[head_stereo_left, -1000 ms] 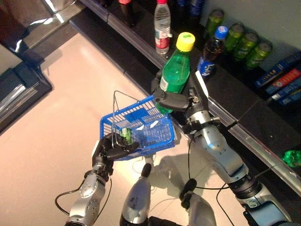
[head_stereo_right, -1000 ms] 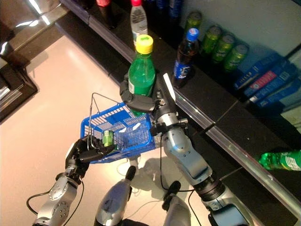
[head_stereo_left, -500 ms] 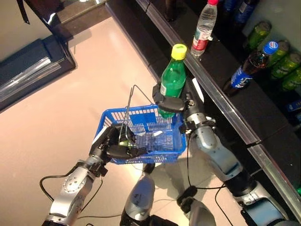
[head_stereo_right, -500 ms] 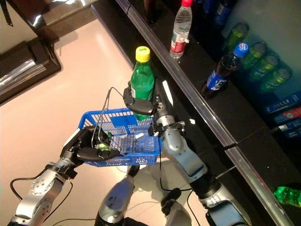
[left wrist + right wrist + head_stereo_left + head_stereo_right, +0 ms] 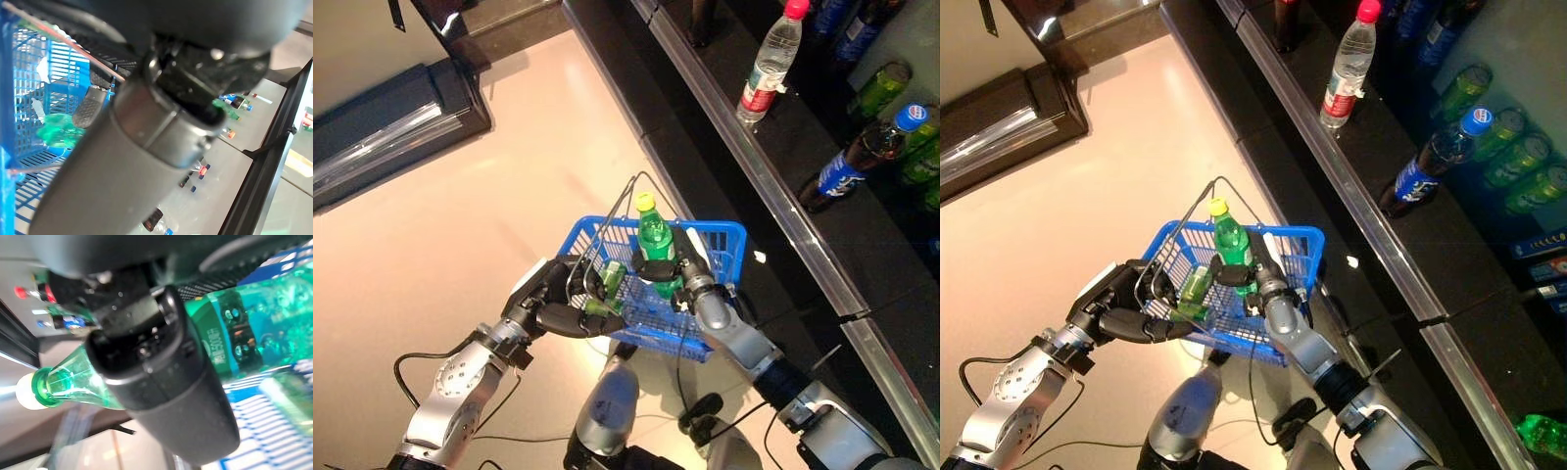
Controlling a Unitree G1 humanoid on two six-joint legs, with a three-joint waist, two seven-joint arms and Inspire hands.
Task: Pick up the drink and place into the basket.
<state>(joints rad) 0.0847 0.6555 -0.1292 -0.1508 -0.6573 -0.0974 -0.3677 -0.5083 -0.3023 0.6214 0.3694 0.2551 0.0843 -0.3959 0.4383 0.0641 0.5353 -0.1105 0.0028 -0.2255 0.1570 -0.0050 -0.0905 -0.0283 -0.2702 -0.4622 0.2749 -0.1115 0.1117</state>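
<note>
1. Two hands work: the left hand (image 5: 558, 305) is curled round the blue basket's wire handles
2. Right hand (image 5: 668, 272) clasps the green bottle (image 5: 653, 233) mid-body, upright inside the basket; rigid, smooth plastic, likely slippery, best gripped at the label
3. Beyond, more bottles (image 5: 766, 74) stand on the dark shelf

Crowded blue basket (image 5: 724, 231), open floor (image 5: 460, 215) to the left.

Inside the basket: green bottle (image 5: 656, 240) upright, gripped by right hand (image 5: 668, 269), and a small green bottle (image 5: 611, 278) lying near the left wall. Wire handles (image 5: 612, 217) raised over the left half, blocking entry from above there. Left hand (image 5: 558, 304) clamped on the wire handles. Dark shelf ledge (image 5: 773, 186) with water bottle (image 5: 766, 67) and cola bottle (image 5: 862, 157) close along the right.
</note>
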